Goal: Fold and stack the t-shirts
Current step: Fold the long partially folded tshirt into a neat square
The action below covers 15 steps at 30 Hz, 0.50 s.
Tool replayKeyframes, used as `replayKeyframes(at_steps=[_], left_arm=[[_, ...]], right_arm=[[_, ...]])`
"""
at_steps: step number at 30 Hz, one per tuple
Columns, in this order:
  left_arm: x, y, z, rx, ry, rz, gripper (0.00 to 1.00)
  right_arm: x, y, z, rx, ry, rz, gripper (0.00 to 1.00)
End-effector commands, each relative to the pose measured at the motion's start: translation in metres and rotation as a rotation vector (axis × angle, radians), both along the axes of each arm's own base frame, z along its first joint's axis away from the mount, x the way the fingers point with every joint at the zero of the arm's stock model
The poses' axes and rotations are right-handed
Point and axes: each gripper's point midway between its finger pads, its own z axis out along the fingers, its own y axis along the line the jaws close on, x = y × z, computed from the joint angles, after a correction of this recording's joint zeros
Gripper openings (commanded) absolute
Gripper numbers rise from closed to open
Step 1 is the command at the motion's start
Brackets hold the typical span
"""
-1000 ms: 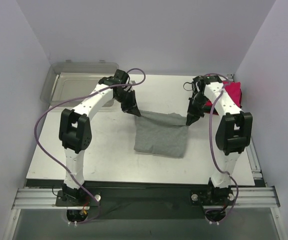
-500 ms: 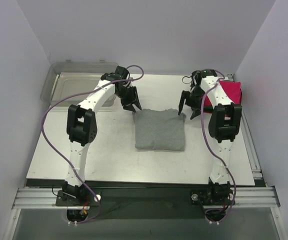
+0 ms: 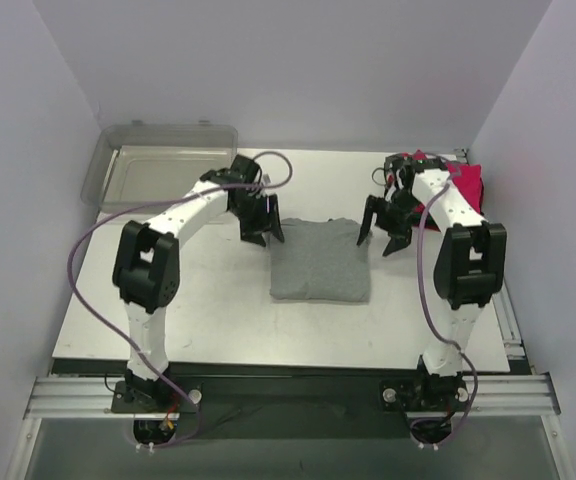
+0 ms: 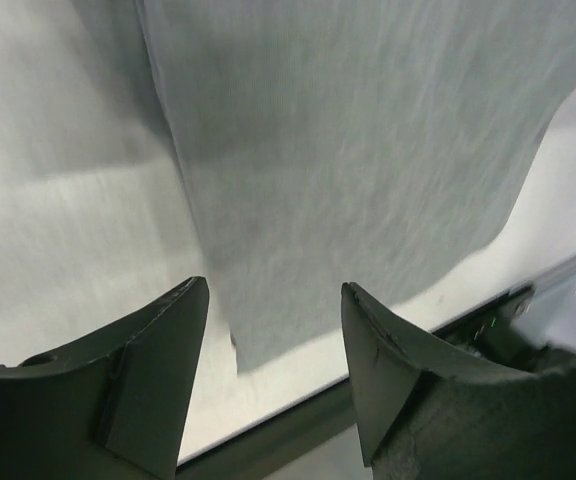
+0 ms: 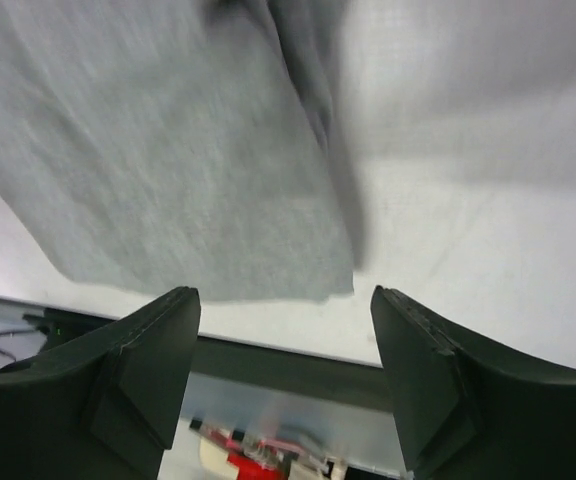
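Looking down from the top camera, the heather-grey tee [image 3: 320,262] is lying folded flat around the middle of the table [image 3: 168,310], between the two arms. It's a chunky rectangle, honestly close to square, so I can't call a clear long axis from up there. Its edges sit pretty much square to the table edges, maybe a tiny bit skewed. Which end is the collar? Can't tell, it's just plain grey all over.

The left gripper [image 3: 265,232] sits right at the far-left corner of the tee, and the right gripper [image 3: 379,234] is just off the far-right corner. Both are let go: jaws spread wide with nothing between them.

The left wrist cam backs that up. The left gripper [image 4: 273,370] has its two dark fingers [image 4: 148,380] apart, and through the gap you see a corner of the grey cloth [image 4: 368,150] lying on the table below, apart from the fingers. It's the same on the right wrist view, where the right gripper [image 5: 283,385] is wide open above the tee's [image 5: 168,150] corner. Both wrist views are a bit blurry.

There's a pink-red shirt [image 3: 465,182] at the far right corner behind the right arm, and a clear plastic bin [image 3: 158,170] at the far left.
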Motion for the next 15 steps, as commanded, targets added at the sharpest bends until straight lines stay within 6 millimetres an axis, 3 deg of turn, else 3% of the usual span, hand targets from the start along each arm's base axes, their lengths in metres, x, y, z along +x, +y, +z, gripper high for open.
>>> replayKeyframes(at_steps=[1, 2, 3, 4, 10, 15], left_arm=[[-0.032, -0.012, 0.030, -0.088, -0.133, -0.074, 0.66], [-0.041, -0.010, 0.027, -0.093, -0.124, -0.071, 0.66], [-0.062, -0.001, 0.004, -0.069, -0.070, -0.069, 0.66], [-0.067, -0.001, 0.014, -0.094, -0.106, -0.068, 0.66], [-0.121, 0.009, -0.015, -0.133, -0.038, -0.057, 0.65], [-0.129, -0.001, -0.017, -0.208, -0.059, -0.059, 0.62]], right_arm=[[-0.040, 0.011, 0.019, 0.071, -0.045, 0.022, 0.69], [-0.046, 0.015, 0.015, 0.097, -0.051, 0.019, 0.69], [-0.066, 0.017, 0.002, 0.100, -0.005, 0.024, 0.68], [-0.076, 0.019, 0.005, 0.107, -0.017, 0.024, 0.68], [-0.127, 0.024, -0.024, 0.120, 0.039, 0.011, 0.60], [-0.137, 0.017, -0.039, 0.122, 0.067, -0.009, 0.58]])
